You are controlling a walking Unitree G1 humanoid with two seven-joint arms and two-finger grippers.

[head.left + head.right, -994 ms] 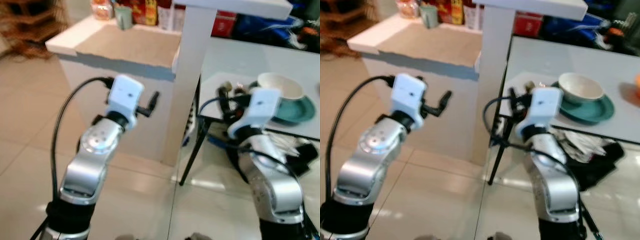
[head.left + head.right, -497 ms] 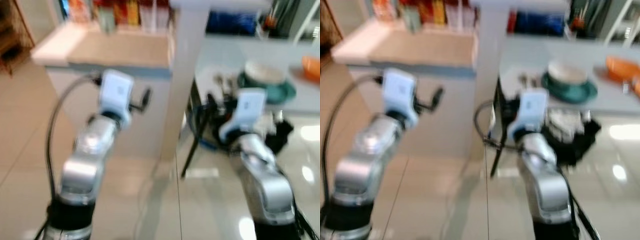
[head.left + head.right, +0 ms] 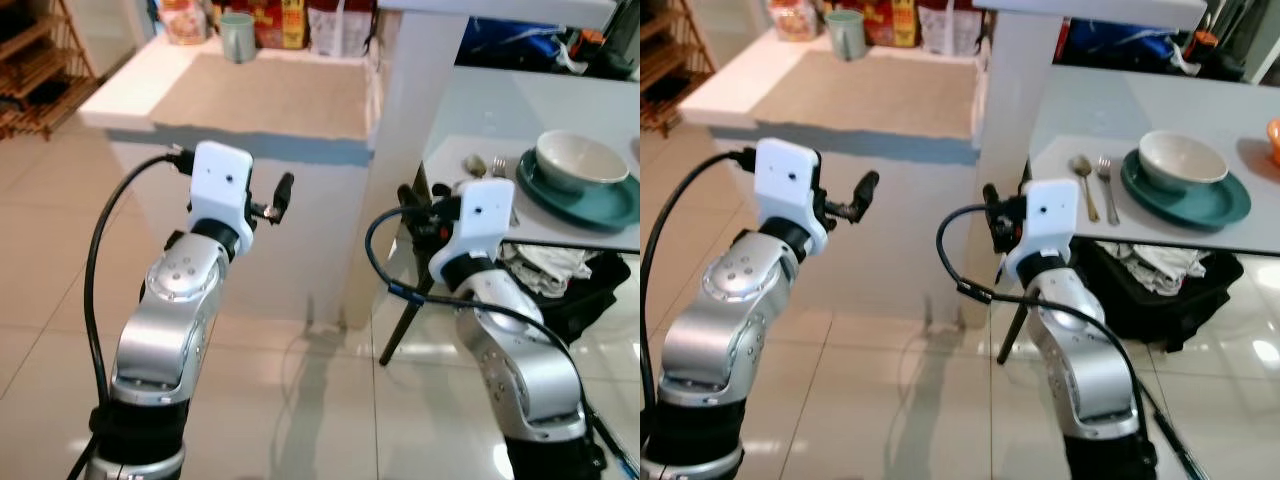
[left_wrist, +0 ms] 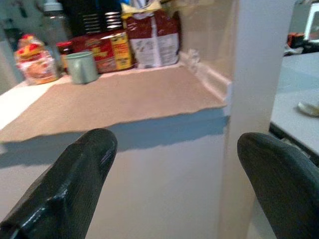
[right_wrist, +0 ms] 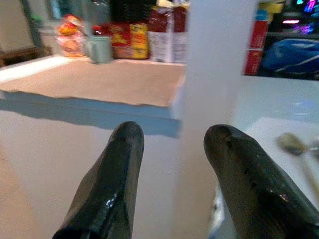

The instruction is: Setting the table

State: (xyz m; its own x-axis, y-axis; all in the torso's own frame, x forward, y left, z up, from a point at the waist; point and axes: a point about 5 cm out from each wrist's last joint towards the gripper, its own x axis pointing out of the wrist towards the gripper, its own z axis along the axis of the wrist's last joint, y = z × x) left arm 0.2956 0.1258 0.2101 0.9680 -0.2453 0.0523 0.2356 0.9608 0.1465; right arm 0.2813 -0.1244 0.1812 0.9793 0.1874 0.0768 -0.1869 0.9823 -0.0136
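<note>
One bowl (image 3: 1182, 158), one spoon (image 3: 1083, 182) and one fork (image 3: 1106, 186) lie right of centre on the desk (image 3: 1110, 105), beyond both empty, parted jaws.

We record a white bowl (image 3: 1181, 158) sitting upright on a teal plate (image 3: 1185, 198) on the pale desk (image 3: 1110, 105). A spoon (image 3: 1083, 184) and fork (image 3: 1106, 187) lie side by side just left of the plate, handles toward the desk's near edge.

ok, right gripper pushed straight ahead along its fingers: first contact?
Most likely the white pillar: it stands dead ahead between the open fingers of the right gripper, at the table's corner. Depth is unclear, so only a probable hit.
</note>
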